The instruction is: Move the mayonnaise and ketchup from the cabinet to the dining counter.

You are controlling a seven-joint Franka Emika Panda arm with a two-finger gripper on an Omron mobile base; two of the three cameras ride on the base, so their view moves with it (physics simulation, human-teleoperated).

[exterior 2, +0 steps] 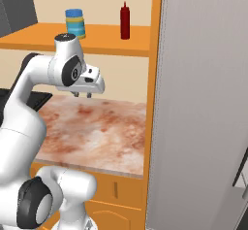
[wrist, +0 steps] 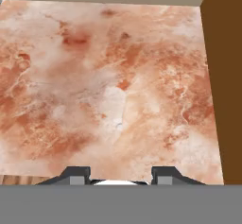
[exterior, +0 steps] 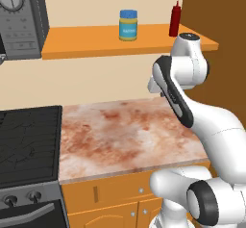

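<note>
Hovering over the worktop (wrist: pixel 108 90), our gripper (exterior 2: pixel 83 94) is empty, jaws open. Jar (exterior: pixel 128 25) stands mid-shelf (exterior: pixel 86 42), bottle (exterior: pixel 175 19) toward its right end, well apart. Both upright, axes vertical, nozzle up. We judge both rigid, light, slick-walled: grip mid-body from the side, bottle's narrower waist easiest.

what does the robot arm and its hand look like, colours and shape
The arm is made of glossy white rounded segments with dark grey to black bands and round caps at the joints. Its hand is a small white block ending in two short dark fingers, squared at the tips. No cables or markings are visible.
</note>
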